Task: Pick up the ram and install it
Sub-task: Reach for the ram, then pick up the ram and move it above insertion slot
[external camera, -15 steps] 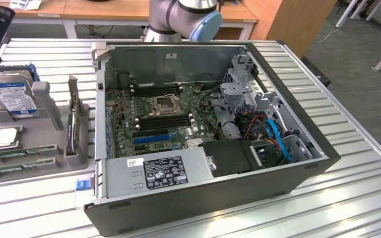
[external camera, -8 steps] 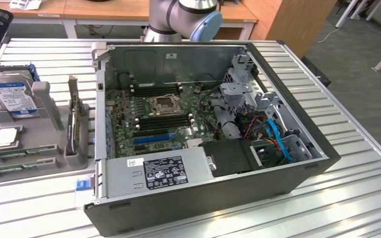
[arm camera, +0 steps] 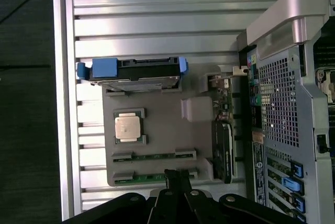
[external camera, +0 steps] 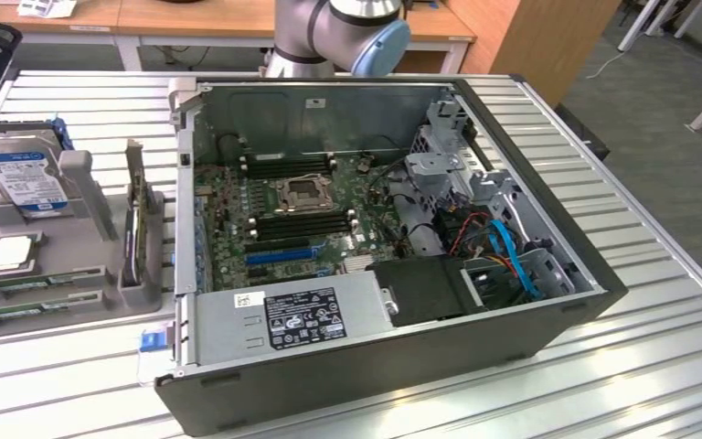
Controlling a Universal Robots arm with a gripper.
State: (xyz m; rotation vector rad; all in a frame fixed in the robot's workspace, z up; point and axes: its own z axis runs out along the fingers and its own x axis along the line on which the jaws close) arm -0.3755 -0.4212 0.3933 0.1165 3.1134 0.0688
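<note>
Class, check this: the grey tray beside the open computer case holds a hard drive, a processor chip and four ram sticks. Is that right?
No. The wrist view shows two on the tray, not four: a first ram stick and a second ram stick beside it. The hard drive and processor chip are there.

**No legible print from here**

I can make out a black label [external camera: 303, 320] on the power supply [external camera: 223, 331] and a blue-and-white sticker [external camera: 34, 187] on the hard drive [external camera: 15, 169] by the bench's edge. I can read no word or number on either.
</note>
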